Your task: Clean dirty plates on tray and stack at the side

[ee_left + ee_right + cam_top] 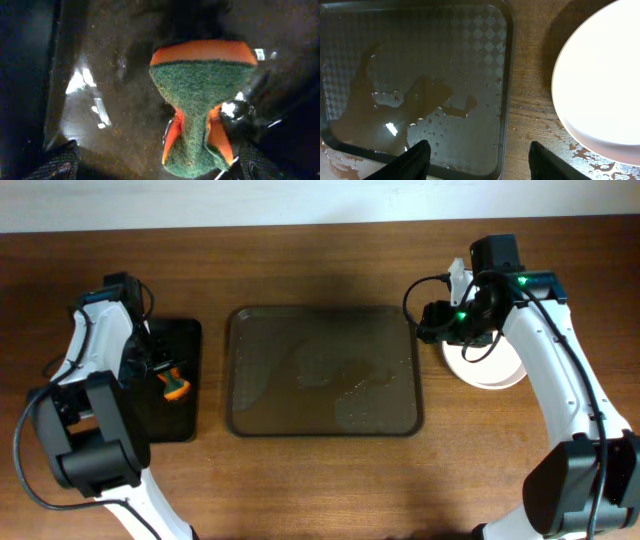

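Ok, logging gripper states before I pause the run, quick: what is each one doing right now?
Left gripper: closed on the sponge, over the black tray.
Right gripper: open, holding nothing, between the wet tray and the white plate.

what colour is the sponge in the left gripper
The sponge is green scouring pad over an orange body, clearest in the left wrist view.

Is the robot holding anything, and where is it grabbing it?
The left gripper holds the sponge, pinched around its narrow squeezed middle. The right gripper is open and holds nothing, hovering between the tray and the white plate.
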### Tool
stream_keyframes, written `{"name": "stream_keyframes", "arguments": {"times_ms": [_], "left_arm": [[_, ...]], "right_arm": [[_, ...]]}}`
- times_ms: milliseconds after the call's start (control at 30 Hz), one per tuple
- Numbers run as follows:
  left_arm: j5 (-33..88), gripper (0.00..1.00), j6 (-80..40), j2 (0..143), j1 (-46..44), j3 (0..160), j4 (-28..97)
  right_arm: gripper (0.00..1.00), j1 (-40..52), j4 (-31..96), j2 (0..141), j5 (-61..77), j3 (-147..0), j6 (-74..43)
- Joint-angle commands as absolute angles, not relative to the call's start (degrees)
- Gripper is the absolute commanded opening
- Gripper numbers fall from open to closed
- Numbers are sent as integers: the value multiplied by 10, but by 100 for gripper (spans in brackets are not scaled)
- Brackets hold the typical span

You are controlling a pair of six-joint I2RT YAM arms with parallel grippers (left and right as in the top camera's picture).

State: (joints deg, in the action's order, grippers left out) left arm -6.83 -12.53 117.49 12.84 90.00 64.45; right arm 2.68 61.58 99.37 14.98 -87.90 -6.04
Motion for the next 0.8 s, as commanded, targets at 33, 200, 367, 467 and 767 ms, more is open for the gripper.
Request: {"name": "stream_keyframes", "arguments": {"times_ms": [33,200,367,467,767], "left_arm": [[-51,100,-139,1031,128,992,695],[-52,100,-143,891,128,1000,707],[-52,100,-143,889,128,1000,708],[-52,100,-143,889,128,1000,708],[-52,100,-143,889,128,1000,708]], "right_arm": [[64,29,658,979,143,-928,-60],[70,29,757,891,143,-1039,-59],[98,30,851,703,114,-1039,-60],[98,30,882,660,114,-1039,-60],[98,29,455,382,119,-641,28]]}}
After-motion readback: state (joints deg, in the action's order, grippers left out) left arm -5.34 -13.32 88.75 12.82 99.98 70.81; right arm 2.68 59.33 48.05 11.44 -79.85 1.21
